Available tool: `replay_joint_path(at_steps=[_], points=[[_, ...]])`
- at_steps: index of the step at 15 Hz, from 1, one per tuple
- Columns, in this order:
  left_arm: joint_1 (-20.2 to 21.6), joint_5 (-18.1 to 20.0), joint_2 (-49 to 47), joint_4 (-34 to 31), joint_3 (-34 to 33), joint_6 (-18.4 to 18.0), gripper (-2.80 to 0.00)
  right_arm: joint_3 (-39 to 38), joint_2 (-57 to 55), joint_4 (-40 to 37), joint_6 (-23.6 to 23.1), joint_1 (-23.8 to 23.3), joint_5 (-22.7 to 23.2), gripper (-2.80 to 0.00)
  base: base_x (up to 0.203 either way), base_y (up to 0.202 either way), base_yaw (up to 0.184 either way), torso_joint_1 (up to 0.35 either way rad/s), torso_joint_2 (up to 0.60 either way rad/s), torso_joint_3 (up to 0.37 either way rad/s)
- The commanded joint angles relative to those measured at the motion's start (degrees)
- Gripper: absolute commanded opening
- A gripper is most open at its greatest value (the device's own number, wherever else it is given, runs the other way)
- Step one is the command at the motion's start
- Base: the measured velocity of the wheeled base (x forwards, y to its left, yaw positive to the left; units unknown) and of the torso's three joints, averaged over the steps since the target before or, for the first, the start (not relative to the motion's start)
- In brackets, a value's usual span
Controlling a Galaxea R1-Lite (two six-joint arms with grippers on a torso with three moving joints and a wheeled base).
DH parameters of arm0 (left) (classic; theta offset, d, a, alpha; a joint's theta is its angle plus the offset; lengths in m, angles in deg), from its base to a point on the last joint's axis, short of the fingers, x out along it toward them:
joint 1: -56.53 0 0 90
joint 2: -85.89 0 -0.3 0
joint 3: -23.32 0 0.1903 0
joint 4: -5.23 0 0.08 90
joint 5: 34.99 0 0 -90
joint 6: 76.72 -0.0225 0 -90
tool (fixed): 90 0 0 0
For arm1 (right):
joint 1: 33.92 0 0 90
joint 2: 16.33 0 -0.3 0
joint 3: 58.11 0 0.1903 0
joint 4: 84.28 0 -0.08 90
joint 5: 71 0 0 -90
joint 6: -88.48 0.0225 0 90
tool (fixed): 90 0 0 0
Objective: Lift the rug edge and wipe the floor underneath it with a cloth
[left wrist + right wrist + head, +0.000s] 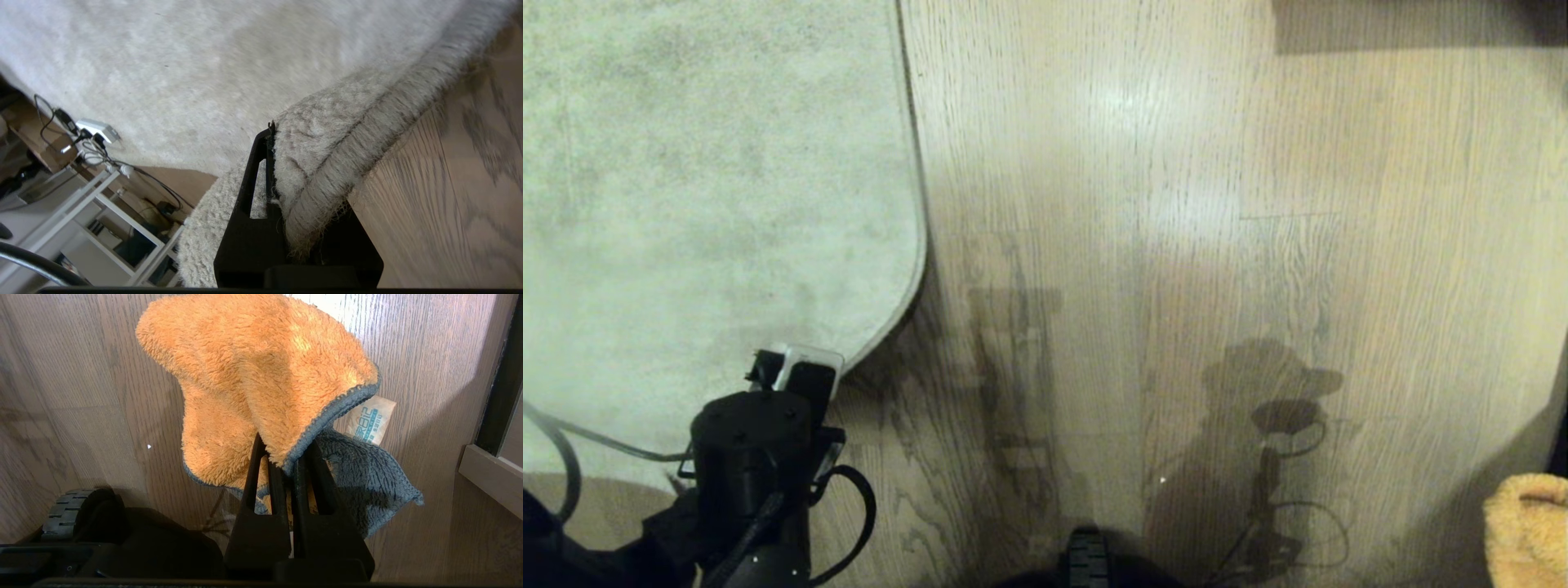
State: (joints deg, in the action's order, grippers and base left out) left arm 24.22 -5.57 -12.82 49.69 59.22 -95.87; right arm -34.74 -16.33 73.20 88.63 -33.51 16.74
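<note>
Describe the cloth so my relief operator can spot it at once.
Start at the wood-grain floor on the robot's right side, away from the grey rug. The cloth hangs from the right pincer, which is shut on it. It is fluffy orange with a grey-blue trim and underside and a small printed tag.

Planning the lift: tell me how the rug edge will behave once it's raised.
The rug edge probably flops: it already bends and folds where the left claw pinches it. Likely little slip, since pile and fraying binding look grippy. It may drag, being part of a large rug.
</note>
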Motion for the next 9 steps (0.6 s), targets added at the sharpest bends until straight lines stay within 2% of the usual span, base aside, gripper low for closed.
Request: replay_joint_path(at_steps=[1,4,9], points=[[1.66,-0.79,2.52,0.37,0.09,-0.12,-2.80,0.00,-0.02,0.03,0.02,0.02,-0.03,-2.80,0.000,0.000,0.000,0.000,0.00,0.000],[3.81,-0.91,7.53,0.16,-1.18,-0.19,-2.80,0.00,-0.08,0.03,0.02,0.02,-0.03,-2.80,0.000,0.000,0.000,0.000,0.00,0.000],[3.72,-0.41,11.65,-0.28,-2.35,-0.03,-2.80,0.00,0.00,0.03,0.02,0.02,-0.03,-2.80,0.000,0.000,0.000,0.000,0.00,0.000]])
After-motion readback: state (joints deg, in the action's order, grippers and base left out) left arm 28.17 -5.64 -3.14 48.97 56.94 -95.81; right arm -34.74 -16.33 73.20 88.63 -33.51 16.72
